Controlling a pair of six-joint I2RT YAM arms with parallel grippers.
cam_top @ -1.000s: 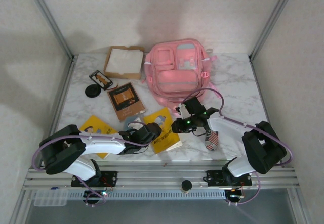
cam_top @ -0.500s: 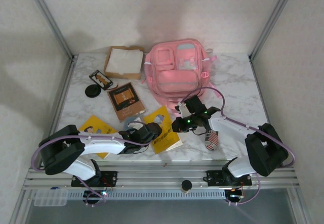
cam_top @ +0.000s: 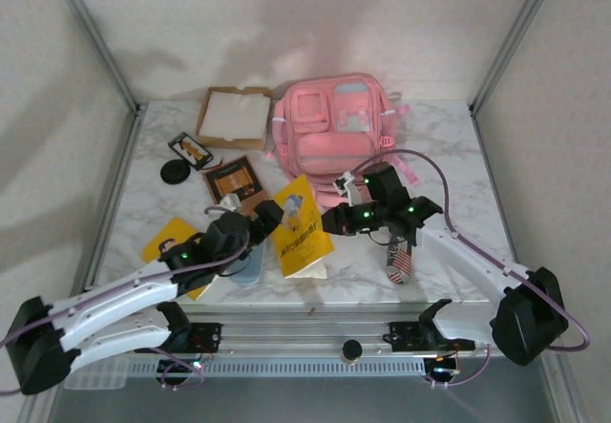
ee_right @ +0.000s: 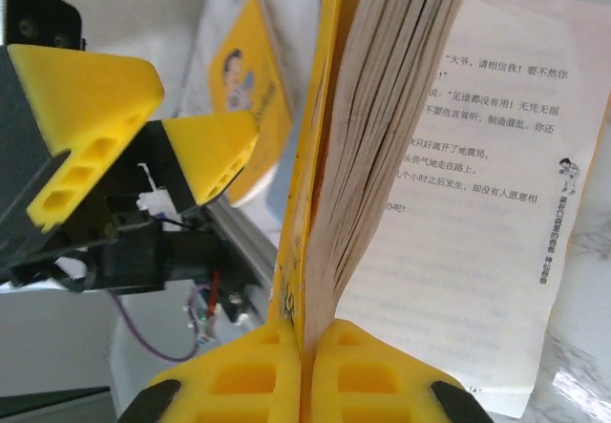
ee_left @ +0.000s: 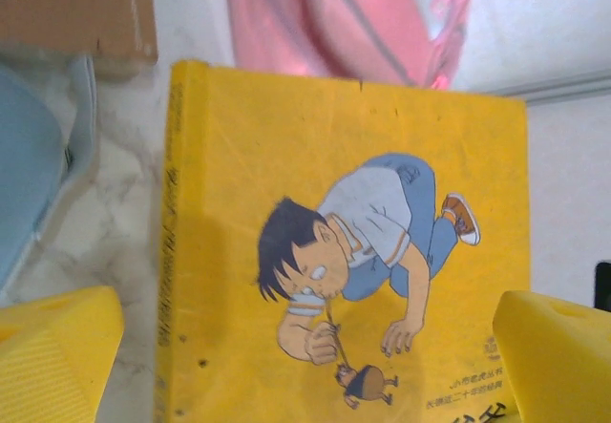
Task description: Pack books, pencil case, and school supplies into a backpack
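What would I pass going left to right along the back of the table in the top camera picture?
First a flat round black disc, then a shallow brown cardboard tray with a white sheet in it, then a big pink fabric backpack.

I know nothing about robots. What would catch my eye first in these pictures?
The pink backpack at the far middle of the marble table stands out first. Just in front of it, the right gripper pinches the edge of a large yellow book with a cartoon boy on its cover. The left gripper stands open at the book's other side.
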